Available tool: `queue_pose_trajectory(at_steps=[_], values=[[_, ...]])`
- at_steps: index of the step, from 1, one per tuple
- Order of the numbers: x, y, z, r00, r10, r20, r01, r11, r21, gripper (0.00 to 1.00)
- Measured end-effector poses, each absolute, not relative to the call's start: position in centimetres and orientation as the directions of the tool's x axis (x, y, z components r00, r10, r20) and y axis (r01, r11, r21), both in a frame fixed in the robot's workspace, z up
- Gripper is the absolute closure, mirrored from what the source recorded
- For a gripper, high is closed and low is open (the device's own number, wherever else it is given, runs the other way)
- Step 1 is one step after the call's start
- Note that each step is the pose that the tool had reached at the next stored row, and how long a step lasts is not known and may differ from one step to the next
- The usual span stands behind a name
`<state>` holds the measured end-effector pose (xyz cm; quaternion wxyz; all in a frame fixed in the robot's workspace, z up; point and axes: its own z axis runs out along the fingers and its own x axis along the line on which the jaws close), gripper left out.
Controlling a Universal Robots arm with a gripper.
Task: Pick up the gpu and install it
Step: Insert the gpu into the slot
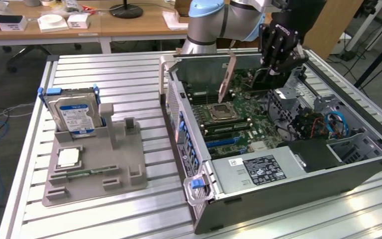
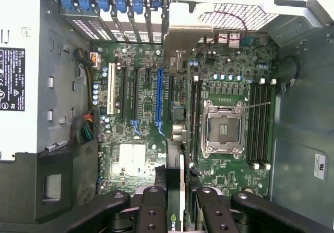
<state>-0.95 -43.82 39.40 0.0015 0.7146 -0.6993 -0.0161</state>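
The claw point(image 1: 277, 63) is closed on the gpu point(image 1: 228, 79), gripping the card by its upper edge and holding it on edge above the motherboard point(image 1: 244, 117) inside the open computer case point(image 1: 350, 164), toward the case's far wall. In the wrist view, the fingers point(image 2: 154, 212) pinch the card point(image 2: 175, 191) between them, and it runs edge-on close alongside the blue expansion slot point(image 2: 159, 95).

Risk assessment:
- Misalignment. The card appears slightly tilted in the exterior view. If its connector edge is not parallel to the slot, it may jam or seat at one end only.
- Bracket interference. The metal end bracket may catch the rear slot openings point(image 2: 120, 6) of the case.
- Collision. Memory slots lie between the slot and the CPU socket point(image 2: 224, 129); a lateral drift could strike them.
- Slip. A narrow pinch on a thin board may let it rotate under insertion load.
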Motion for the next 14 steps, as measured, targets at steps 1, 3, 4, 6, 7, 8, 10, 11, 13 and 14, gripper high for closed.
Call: queue_pose_trajectory(at_steps=[1,3,4,6,7,8,10,11,13,14], values=[[-0.95,-43.82,39.38,0.021,-1.000,-0.021,-0.999,-0.022,0.025,0.73],[-0.95,-43.82,39.33,0.021,-1.000,-0.021,-0.999,-0.022,0.025,0.73],[-0.95,-43.82,39.30,0.021,-1.000,-0.021,-0.999,-0.022,0.025,0.73],[-0.95,-43.82,39.24,0.021,-1.000,-0.021,-0.999,-0.022,0.025,0.73],[-0.95,-43.82,39.21,0.021,-1.000,-0.021,-0.999,-0.022,0.025,0.73],[-0.95,-43.82,39.18,0.021,-1.000,-0.021,-0.999,-0.022,0.025,0.73],[-0.95,-43.82,39.11,0.021,-1.000,-0.021,-0.999,-0.022,0.025,0.73],[-0.95,-43.82,39.07,0.021,-1.000,-0.021,-0.999,-0.022,0.025,0.73],[-0.95,-43.82,39.00,0.021,-1.000,-0.021,-0.999,-0.022,0.025,0.73],[-0.95,-43.82,38.96,0.021,-1.000,-0.021,-0.999,-0.022,0.025,0.73]])
